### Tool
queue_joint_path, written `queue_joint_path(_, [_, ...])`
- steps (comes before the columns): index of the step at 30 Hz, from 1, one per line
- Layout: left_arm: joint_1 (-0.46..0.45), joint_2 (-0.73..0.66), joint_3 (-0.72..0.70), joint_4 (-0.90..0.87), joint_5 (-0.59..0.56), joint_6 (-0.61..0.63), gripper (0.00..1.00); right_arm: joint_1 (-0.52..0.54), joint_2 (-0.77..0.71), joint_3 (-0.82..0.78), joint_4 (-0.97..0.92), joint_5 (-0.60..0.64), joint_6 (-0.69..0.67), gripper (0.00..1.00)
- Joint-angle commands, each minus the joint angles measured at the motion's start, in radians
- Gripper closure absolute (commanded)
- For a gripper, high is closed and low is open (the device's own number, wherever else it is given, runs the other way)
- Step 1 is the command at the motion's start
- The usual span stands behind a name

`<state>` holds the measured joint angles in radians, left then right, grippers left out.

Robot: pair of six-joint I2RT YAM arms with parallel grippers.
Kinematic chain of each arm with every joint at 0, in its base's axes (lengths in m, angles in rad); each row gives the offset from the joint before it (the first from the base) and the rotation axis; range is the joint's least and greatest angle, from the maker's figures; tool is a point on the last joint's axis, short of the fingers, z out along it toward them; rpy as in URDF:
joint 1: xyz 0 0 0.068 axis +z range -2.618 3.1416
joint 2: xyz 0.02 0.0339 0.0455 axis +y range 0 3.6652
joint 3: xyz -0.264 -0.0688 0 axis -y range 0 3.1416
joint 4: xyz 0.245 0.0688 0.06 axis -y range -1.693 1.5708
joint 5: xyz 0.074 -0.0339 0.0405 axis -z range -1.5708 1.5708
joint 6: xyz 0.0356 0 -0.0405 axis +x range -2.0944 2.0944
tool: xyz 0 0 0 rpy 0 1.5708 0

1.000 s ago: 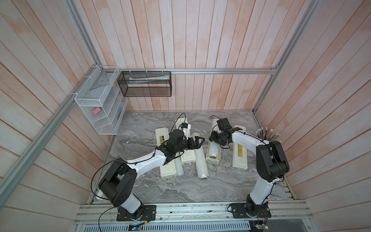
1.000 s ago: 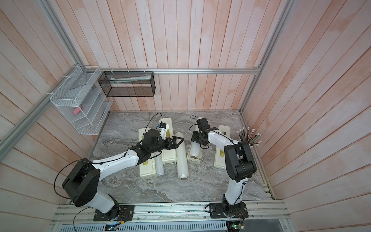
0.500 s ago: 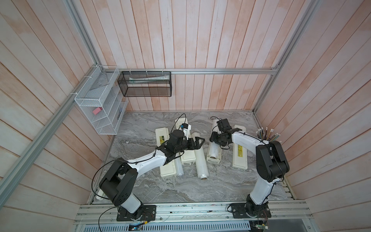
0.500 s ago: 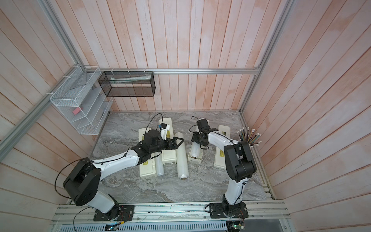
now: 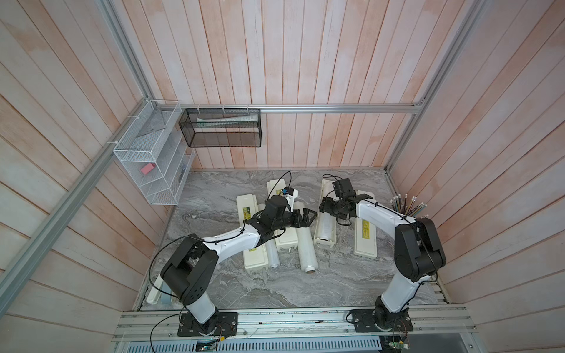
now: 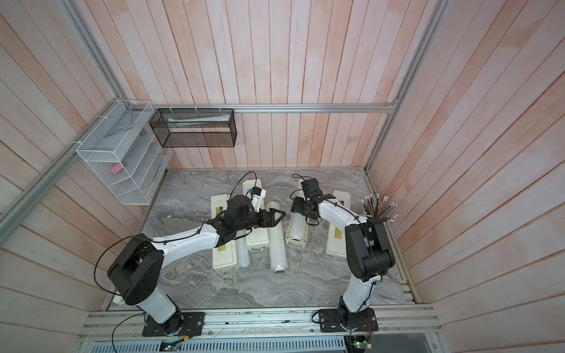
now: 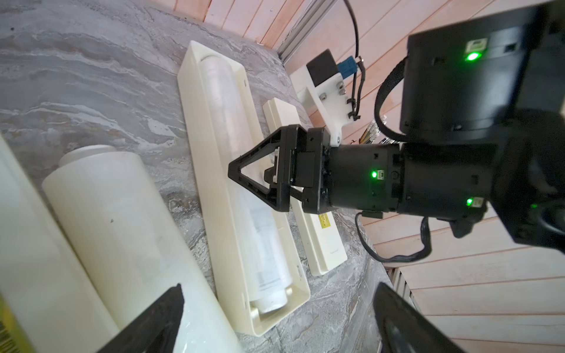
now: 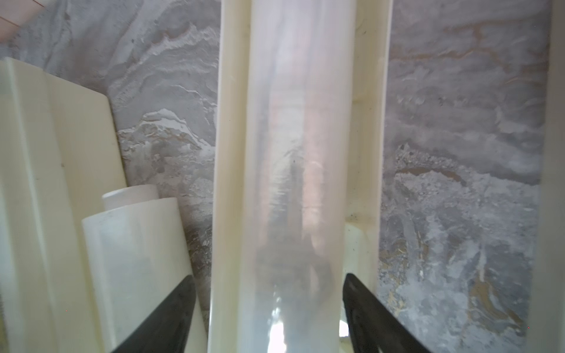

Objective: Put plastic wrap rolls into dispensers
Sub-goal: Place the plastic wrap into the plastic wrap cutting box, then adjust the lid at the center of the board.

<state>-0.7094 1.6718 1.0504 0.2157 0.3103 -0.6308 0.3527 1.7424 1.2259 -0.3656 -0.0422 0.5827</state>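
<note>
Roll [image 8: 299, 137] between dispenser [image 8: 227, 152] walls (right end effector [image 8: 268, 276] astride)

On the table [image 5: 275, 290], from left to right, lie a closed box [image 5: 255, 262], a roll [image 5: 273, 255] between it and a second box [image 5: 286, 243] set further back, a loose roll [image 5: 305, 247], an open box [image 5: 318, 226] with a third roll [image 5: 327, 224] in it, then, apart, a lid [image 5: 365, 241], and pencils [image 5: 409, 204] by the right wall.

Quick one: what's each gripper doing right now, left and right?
Left gripper: open, holding nothing.
Right gripper: open, astride the roll lying in the open dispenser, not clamping it.
</note>
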Motion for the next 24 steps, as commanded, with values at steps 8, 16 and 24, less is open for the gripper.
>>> queue_joint_path(8, [-0.002,0.029,0.037,-0.010,0.021,0.017,0.02,0.000,-0.031,0.024,-0.076,0.055,-0.052,0.32])
queue_joint_path(16, [-0.027,0.096,0.145,-0.075,0.012,0.068,0.07,-0.080,-0.170,-0.072,-0.117,0.126,-0.068,0.20])
queue_joint_path(24, [-0.028,0.243,0.311,-0.132,0.022,0.095,0.15,-0.203,-0.277,-0.237,-0.107,0.169,-0.060,0.11])
